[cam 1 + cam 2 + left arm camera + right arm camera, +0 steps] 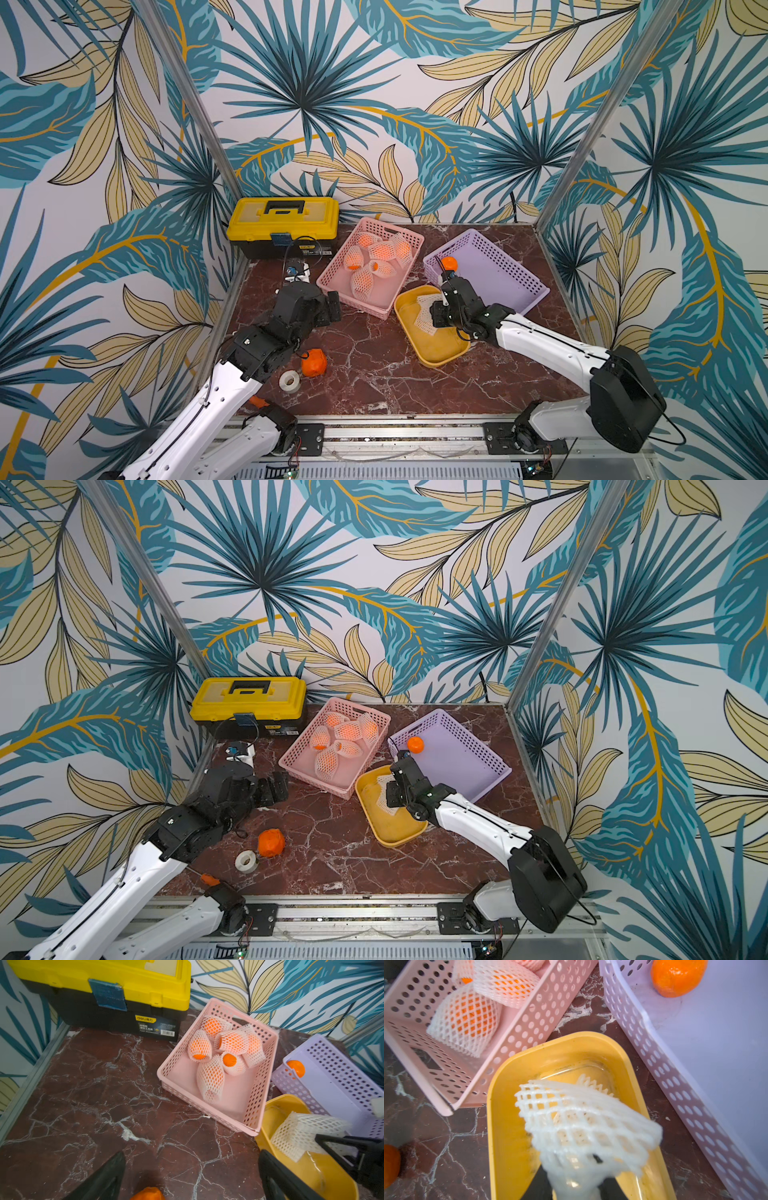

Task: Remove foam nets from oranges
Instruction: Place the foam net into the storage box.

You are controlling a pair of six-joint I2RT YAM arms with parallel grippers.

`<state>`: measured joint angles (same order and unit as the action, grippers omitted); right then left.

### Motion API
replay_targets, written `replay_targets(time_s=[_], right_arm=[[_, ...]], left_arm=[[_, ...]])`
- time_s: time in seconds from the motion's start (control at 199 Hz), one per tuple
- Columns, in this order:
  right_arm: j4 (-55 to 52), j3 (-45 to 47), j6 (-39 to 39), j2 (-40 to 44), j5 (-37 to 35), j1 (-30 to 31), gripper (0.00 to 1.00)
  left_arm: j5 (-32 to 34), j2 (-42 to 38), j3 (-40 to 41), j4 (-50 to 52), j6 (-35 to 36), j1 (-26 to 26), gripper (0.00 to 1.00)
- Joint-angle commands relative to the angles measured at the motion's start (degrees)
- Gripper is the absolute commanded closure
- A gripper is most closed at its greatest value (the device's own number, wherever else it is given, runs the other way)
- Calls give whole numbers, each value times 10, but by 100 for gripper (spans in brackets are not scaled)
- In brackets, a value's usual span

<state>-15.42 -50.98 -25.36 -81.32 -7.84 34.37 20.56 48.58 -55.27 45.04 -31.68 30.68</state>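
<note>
- The left claw (330,309) hangs just above the marble-patterned worktop (374,374), beside the near left side of the pink basket (332,274). Its jaws are spread wide and carry nothing.
- The right claw (575,1186) is over the yellow tray (432,357), gripping the bunched end of an empty foam net (587,1124). The rest of the net fans out above the tray floor and looks blurred in the right wrist view.
- Six netted oranges (224,1049) lie piled together in the far half of the pink basket, each wrapped in white mesh.
- One bare orange (449,263) sits in the purple basket (498,266), in its near left corner.
- The tray lies between the two baskets, touching a corner of the pink one.
- A yellow toolbox (282,220) stands at the far left corner.
- A white tape roll (289,381) and a lumpy orange object (313,362) lie side by side by the left arm.
</note>
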Motion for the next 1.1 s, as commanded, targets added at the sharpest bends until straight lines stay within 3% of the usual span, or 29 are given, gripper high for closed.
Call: replay_targets(time_s=[0.0,0.428,0.484,0.554,0.615,0.831,1.002,1.098], right_arm=[[-60,-45,-3,-28,17,-17,66],[-25,-59,-31,-65,156,-32,62],[-42,-69,-35,-77,165,-38,57],[-65,-83,-41,-90,167,-45,39],[-79,-90,-44,-96,164,-50,32],[-47,-68,-69,-43,153,-60,22],[-29,-41,-83,4,113,-64,22],[74,17,-71,59,138,-65,22]], left_arm=[[25,-12,1,-8,10,-4,0],[16,-3,6,-9,3,-11,0],[15,-3,7,-9,2,-12,0],[14,0,7,-8,2,-13,0],[13,0,8,-8,-1,-14,0],[20,10,12,-9,-17,-19,0],[23,38,13,-6,-30,-21,0],[15,54,2,14,-46,-21,1]])
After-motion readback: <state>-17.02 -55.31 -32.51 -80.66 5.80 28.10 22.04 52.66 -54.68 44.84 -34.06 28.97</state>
